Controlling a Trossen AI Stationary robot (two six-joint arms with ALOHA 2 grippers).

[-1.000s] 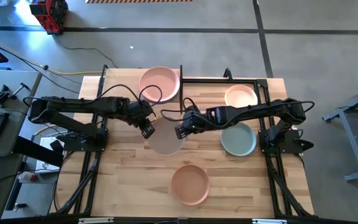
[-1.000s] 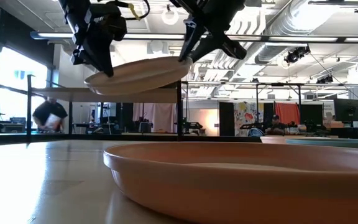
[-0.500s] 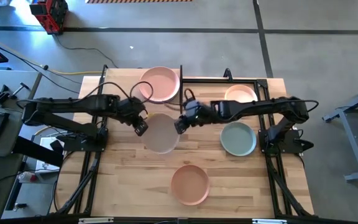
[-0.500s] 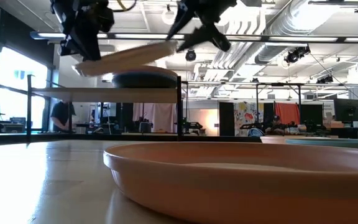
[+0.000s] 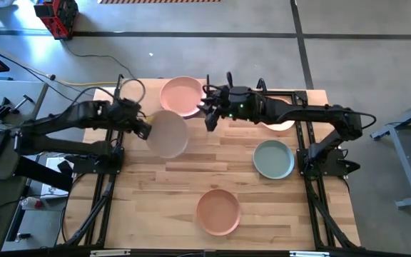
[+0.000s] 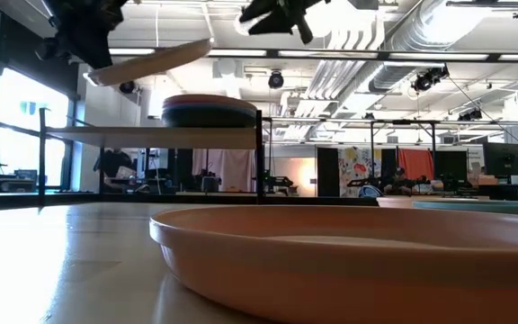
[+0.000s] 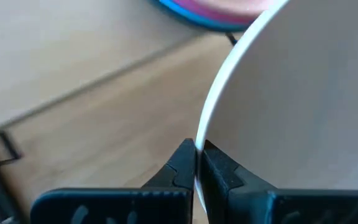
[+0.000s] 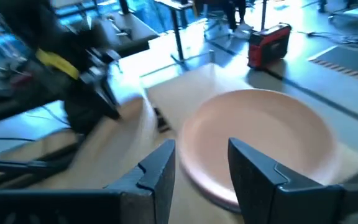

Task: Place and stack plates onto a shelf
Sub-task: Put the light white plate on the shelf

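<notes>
High view: the table carries the shelf along its far edge, with a stack of plates on it topped by a pink plate. The left gripper is clenched on the rim of a beige plate, which hangs over the table just in front of the pink-topped stack, slightly to its left. A second ago both arms held this plate lower and nearer the table's middle; since then the right gripper has let go, its fingers released and empty, and has drawn back beside the stack. A sage green plate lies right of centre, a peach-orange plate at the near edge, and a cream plate is mostly hidden under the right arm.

The low view adds height: the beige plate is tilted, raised above the stack on the shelf, clear of it. The left wrist view shows the fingers pinching the rim, and a blue edge under the pink plate.
</notes>
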